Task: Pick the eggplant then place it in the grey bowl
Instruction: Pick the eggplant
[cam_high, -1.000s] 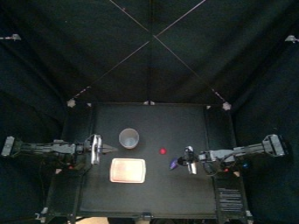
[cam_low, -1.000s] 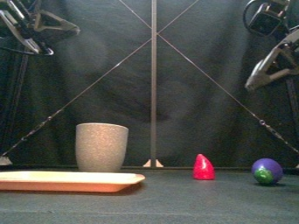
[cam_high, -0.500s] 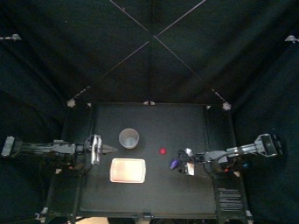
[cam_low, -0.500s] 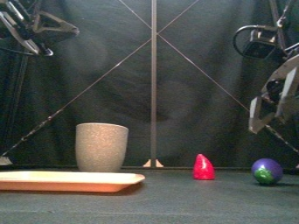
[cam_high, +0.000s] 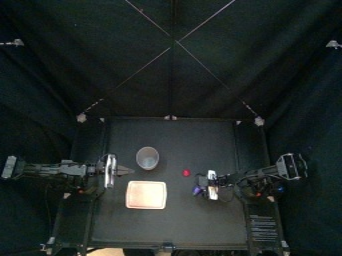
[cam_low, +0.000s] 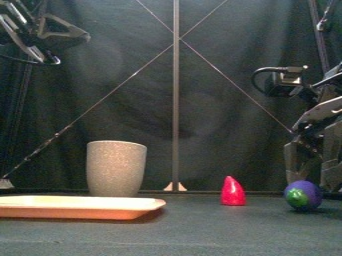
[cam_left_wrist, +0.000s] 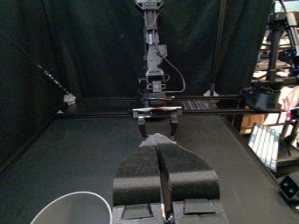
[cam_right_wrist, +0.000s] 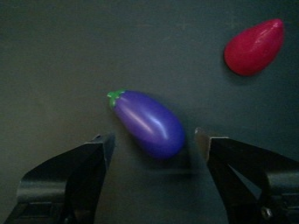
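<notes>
The eggplant (cam_right_wrist: 152, 125) is a glossy purple oval with a small green stem cap. It lies on the table's (cam_low: 174, 228) right side, near a red pointed toy (cam_low: 233, 191). The right gripper (cam_right_wrist: 153, 140) hangs over it, jaws spread wide on either side, gripping nothing. The grey bowl (cam_low: 116, 167) stands well apart. The left gripper (cam_left_wrist: 159, 140) rests at the left, jaws pressed together, empty.

Edges cut off grey bowl (cam_left_wrist: 73, 210) and tray (cam_low: 74, 207).
</notes>
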